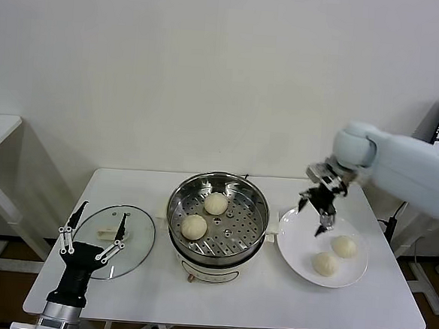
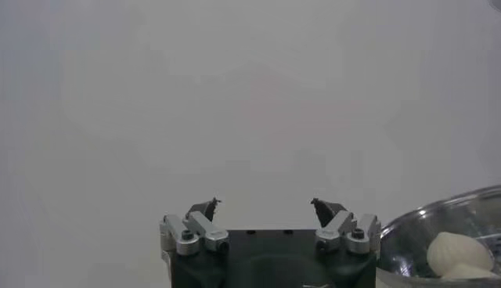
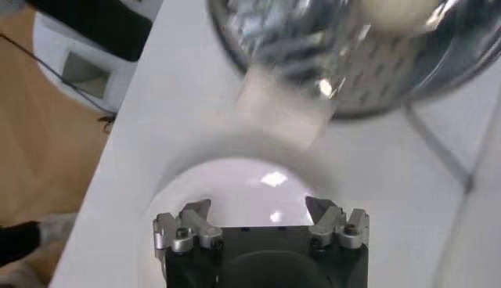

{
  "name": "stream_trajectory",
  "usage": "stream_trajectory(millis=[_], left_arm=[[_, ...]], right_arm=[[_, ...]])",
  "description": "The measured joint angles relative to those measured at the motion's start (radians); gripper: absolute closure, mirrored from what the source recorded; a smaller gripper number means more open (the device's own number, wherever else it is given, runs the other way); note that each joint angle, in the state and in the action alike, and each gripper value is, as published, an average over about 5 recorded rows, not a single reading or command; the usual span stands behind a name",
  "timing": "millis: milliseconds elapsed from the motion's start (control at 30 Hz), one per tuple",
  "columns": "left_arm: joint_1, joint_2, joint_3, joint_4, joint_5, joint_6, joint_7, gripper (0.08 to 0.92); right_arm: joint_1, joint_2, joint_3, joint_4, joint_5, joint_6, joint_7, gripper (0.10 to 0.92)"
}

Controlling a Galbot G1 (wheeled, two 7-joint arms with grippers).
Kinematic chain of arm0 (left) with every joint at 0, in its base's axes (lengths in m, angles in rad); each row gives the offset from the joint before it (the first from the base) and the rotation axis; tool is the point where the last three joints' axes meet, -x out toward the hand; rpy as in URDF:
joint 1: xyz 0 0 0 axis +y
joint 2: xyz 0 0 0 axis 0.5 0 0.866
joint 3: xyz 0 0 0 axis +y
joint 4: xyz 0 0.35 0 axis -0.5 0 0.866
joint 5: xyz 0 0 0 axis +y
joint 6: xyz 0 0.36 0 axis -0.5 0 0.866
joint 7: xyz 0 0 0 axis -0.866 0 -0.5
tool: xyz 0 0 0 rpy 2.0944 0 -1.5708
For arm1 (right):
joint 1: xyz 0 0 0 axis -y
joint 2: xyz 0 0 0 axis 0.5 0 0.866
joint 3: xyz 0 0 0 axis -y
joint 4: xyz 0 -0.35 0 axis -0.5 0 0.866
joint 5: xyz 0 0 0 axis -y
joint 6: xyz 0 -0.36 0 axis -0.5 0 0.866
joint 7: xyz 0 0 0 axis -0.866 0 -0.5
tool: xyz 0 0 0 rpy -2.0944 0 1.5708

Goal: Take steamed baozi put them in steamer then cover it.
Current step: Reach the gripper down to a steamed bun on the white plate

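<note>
Steamer [image 1: 217, 217] sits mid tabletop [image 1: 270, 303], uncovered, two steamed baozi inside on the perforated tray: one far [image 1: 216, 203], one nearer and slightly left [image 1: 194, 226]. White plate [image 1: 296, 249] just right of the steamer, holding two more baozi: one far-right [image 1: 343, 246], one nearer [image 1: 325, 264]. Right gripper [image 1: 320, 211] hangs above the plate's far-left part, jaws apart, holding nothing, clear of the buns. Cover [image 1: 135, 238] lies flat on the tabletop left of the steamer, white handle up. Left gripper [image 1: 92, 236] is at the near-left table edge, over the cover's near-left rim, jaws apart and empty.
</note>
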Motion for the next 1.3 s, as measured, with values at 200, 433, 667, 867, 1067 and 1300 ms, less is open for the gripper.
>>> stream_trajectory(millis=[200, 433, 667, 867, 1067, 1300], left_arm=[[0.003, -0.001, -0.006, 0.005, 0.004, -0.004, 0.000, 0.177], [0.006, -0.001, -0.011, 0.010, 0.008, -0.006, 0.000, 0.177], [0.012, -0.002, -0.016, 0.010, 0.009, -0.008, -0.001, 0.177], [0.015, -0.003, -0.020, 0.008, 0.009, -0.008, -0.001, 0.177], [0.016, -0.003, -0.023, 0.008, 0.009, -0.008, -0.002, 0.177], [0.015, -0.005, -0.026, 0.006, 0.008, -0.009, -0.002, 0.177]], right_arm=[[-0.107, -0.037, 0.055, -0.031, -0.062, 0.002, 0.030, 0.203], [-0.218, -0.053, 0.128, -0.066, -0.124, 0.003, 0.055, 0.203], [-0.303, -0.054, 0.187, -0.090, -0.160, 0.002, 0.075, 0.203], [-0.355, -0.051, 0.225, -0.105, -0.183, 0.001, 0.087, 0.204], [-0.393, -0.051, 0.259, -0.114, -0.201, 0.000, 0.096, 0.272], [-0.405, -0.062, 0.283, -0.105, -0.208, 0.000, 0.094, 0.358]])
